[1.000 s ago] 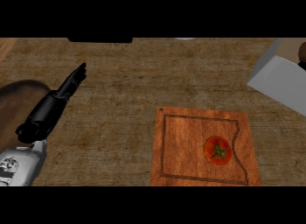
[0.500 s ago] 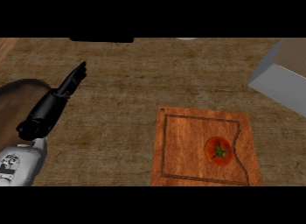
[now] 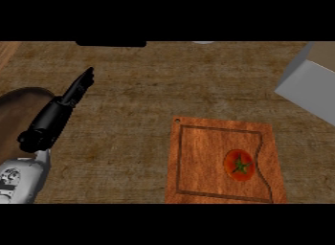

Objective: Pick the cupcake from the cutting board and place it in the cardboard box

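At the desk's [image 3: 163, 81] right edge the cardboard box [image 3: 318, 91] shows mostly its wall; the cupcake, perhaps inside, is unseen. The cutting board [image 3: 206, 153] bears only a tomato-like thing [image 3: 239, 165], a wrong target to seize. The left hand [image 3: 71, 93] rests released, empty, near the left edge.

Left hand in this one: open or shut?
Open. The left hand shows at the view's left with its fingers straight, pointing up and away, and nothing held in them.
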